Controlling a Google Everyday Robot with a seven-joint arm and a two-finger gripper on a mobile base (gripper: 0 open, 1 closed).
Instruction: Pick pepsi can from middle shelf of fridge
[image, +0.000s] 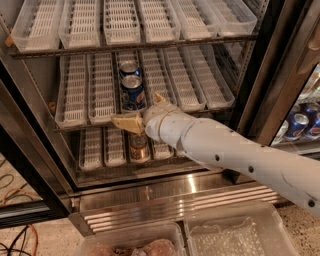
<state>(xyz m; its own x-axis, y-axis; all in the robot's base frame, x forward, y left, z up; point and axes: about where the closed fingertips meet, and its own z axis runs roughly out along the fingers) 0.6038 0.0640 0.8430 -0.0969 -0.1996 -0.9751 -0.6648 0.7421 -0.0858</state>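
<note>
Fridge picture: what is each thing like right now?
fridge, door open.
middle shelf, holding two cans in one lane.
pepsi can, upright at the front of its lane.
can behind it, upright.
gold-brown can, upright on the shelf below.
tool, at the middle shelf's front edge, just under the pepsi can.

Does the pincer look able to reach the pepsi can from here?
Probably yes: the pincer sits open at the front edge of the middle shelf, just below the pepsi can, with nothing between them.
</note>
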